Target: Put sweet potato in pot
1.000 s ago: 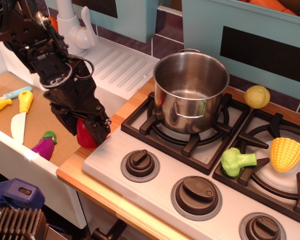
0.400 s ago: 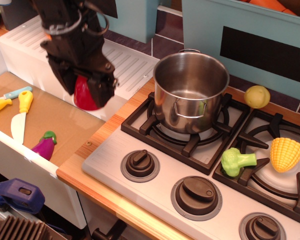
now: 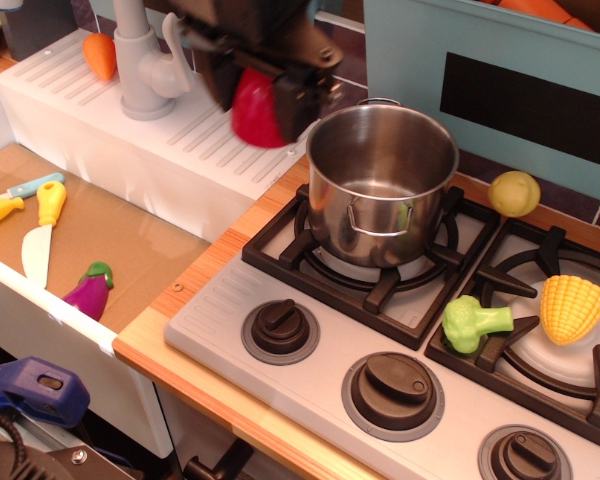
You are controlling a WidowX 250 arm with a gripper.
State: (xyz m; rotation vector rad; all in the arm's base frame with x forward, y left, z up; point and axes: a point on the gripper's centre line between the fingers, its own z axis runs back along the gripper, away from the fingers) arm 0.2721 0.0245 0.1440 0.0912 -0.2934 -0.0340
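Observation:
My black gripper [image 3: 260, 95] is shut on the glossy red sweet potato [image 3: 253, 113] and holds it in the air, above the white drainboard just left of the pot's rim. The fingers clasp the sweet potato from both sides; its lower half shows below them. The shiny steel pot [image 3: 383, 180] stands upright and empty on the left burner of the stove, to the right of the gripper.
A white faucet [image 3: 145, 60] and an orange carrot [image 3: 100, 55] are at the back left. A purple eggplant [image 3: 90, 288], knives and utensils [image 3: 40, 225] lie in the sink. A yellow ball [image 3: 514, 192], corn [image 3: 573, 307] and broccoli [image 3: 472, 322] sit on the right burner area.
The gripper has lifted the sweet potato from the counter edge beside the stove and carried it up and to the right, close to the pot's left rim.

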